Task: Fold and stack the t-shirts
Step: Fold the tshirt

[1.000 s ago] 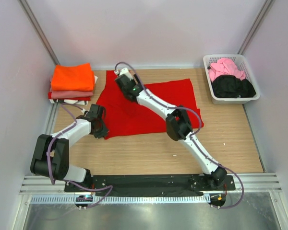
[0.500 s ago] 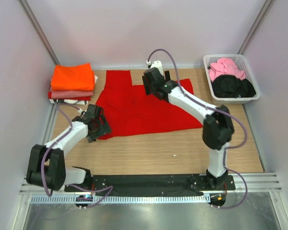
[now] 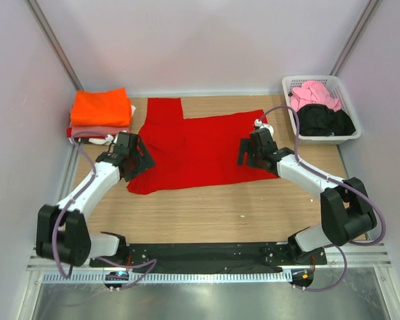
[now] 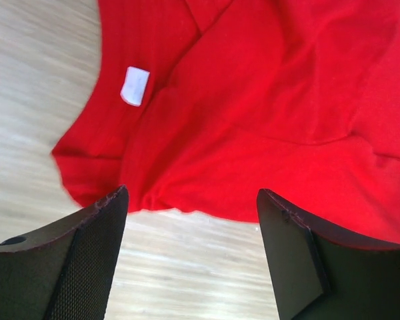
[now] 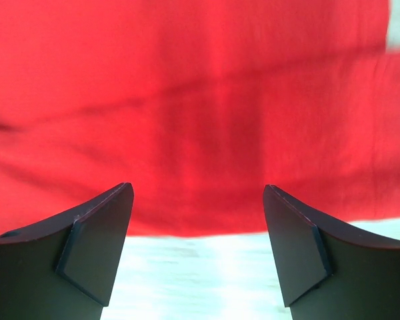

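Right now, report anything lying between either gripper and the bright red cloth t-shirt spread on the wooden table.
Nothing visible does. The left gripper hangs open over the left edge of the bright red cloth t-shirt, the right gripper open over its right side; between each one's jaws only red cloth and wooden table show.

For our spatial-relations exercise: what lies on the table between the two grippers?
The red t-shirt, spread flat, spans the stretch between the left gripper and right gripper; the top view shows it.
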Tool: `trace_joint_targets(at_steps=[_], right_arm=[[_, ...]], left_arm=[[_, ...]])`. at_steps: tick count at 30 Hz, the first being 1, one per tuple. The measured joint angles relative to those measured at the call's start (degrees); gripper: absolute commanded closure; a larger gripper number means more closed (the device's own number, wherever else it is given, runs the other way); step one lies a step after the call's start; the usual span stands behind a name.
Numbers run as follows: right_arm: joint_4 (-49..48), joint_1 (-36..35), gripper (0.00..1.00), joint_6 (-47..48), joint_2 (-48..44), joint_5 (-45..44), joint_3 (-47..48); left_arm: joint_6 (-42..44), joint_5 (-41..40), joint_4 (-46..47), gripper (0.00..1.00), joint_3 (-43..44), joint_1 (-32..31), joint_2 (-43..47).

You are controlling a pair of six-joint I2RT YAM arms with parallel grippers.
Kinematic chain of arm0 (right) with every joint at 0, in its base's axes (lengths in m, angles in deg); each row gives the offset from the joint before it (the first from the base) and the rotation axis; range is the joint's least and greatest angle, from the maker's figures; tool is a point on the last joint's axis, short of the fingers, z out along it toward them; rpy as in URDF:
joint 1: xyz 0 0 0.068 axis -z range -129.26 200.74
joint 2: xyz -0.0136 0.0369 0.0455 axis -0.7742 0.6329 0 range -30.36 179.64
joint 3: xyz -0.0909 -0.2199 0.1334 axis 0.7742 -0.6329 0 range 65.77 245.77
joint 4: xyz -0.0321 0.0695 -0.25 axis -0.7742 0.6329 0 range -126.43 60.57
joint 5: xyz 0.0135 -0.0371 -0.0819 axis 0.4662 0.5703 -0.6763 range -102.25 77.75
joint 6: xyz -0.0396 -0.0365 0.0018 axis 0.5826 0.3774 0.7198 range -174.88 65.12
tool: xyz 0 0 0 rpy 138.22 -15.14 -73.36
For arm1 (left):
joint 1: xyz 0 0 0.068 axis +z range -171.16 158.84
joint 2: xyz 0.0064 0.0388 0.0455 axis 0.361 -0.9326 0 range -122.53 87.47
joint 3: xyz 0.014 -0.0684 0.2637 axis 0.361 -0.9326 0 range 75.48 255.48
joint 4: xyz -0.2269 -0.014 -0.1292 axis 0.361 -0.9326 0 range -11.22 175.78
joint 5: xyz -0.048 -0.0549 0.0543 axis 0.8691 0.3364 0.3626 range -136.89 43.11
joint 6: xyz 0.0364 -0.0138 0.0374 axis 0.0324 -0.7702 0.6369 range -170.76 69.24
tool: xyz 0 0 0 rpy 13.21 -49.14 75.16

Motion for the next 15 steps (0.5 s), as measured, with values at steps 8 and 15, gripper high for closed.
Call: trace_joint_targets(at_steps=[8,15], right_arm=[[-4.6,5.3,0.2,-1.0,1.8,4.6,-7.5],[-10.7,6.7,0.18,-7.8,2.2,3.6,-12.8]], left_arm=[[0.7,3.7,6.4,0.31,0.0,0.0,-16.7],[1.9,4.2,8.4,0.33,-1.3,-0.1,-17.5]])
